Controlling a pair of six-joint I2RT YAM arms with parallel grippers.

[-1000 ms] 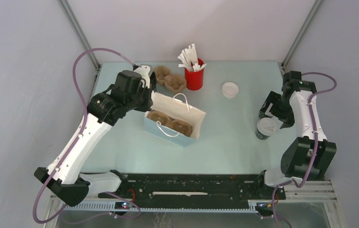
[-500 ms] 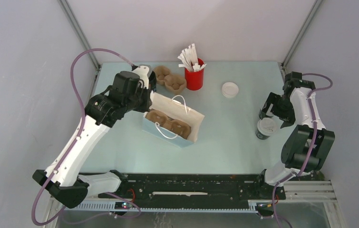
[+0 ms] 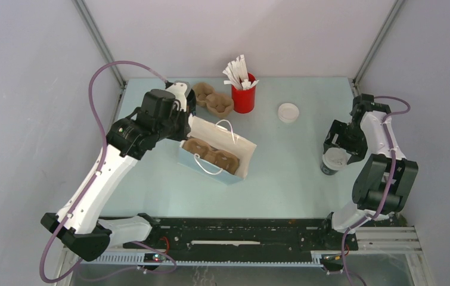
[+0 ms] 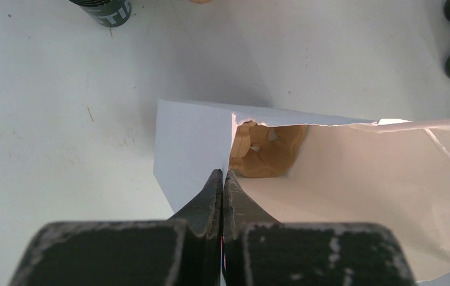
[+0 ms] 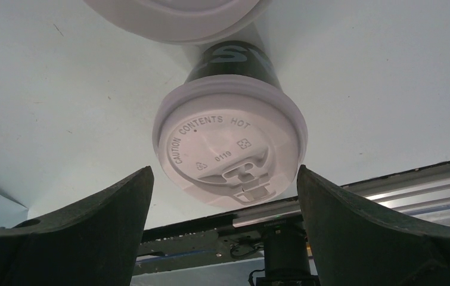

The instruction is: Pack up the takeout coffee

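Right wrist view: the takeout coffee (image 5: 229, 146) stands upright between your right gripper's (image 5: 222, 176) wide-open, empty jaws. Drop below the lid before you close. Your left gripper (image 4: 223, 179) is clamped on the bag (image 4: 353, 173) rim.

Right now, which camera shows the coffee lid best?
The right wrist view: the takeout coffee sits close, framed by open jaws, lid lettering readable. The top view shows it tiny. The left wrist view faces the paper bag.
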